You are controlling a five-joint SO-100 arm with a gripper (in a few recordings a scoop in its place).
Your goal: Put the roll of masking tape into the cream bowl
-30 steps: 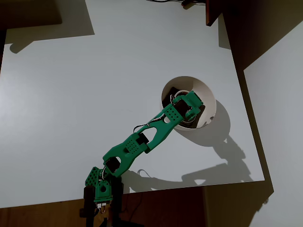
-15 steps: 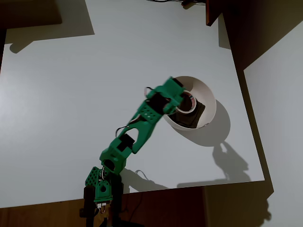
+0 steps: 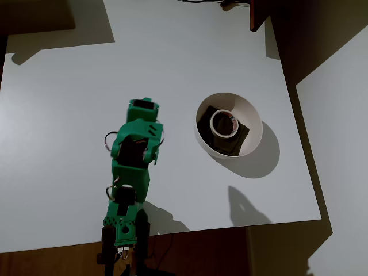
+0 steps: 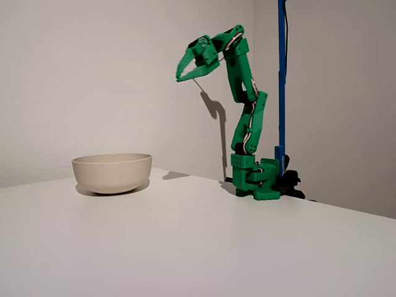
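The roll of masking tape point(image 3: 223, 123), a small off-white ring with reddish marks inside its core, lies flat on a dark square pad inside the cream bowl point(image 3: 250, 118). From the side in the fixed view, the bowl point(image 4: 112, 172) stands at the left of the table and its wall hides the tape. My green arm point(image 3: 135, 152) is folded back near its base, left of the bowl in the overhead view. My gripper point(image 4: 179, 75) hangs high above the table, pointing down towards the bowl side. Its jaws look shut with nothing between them.
The white table point(image 3: 69, 115) has its near edge just beyond the arm's base point(image 3: 122, 230). A dark brown object point(image 3: 259, 14) overhangs the far right corner. A blue pole point(image 4: 282, 80) stands behind the base.
The arm has pulled back from over the bowl and folded up to the left. The tape stays lying in the bowl, free of the gripper.
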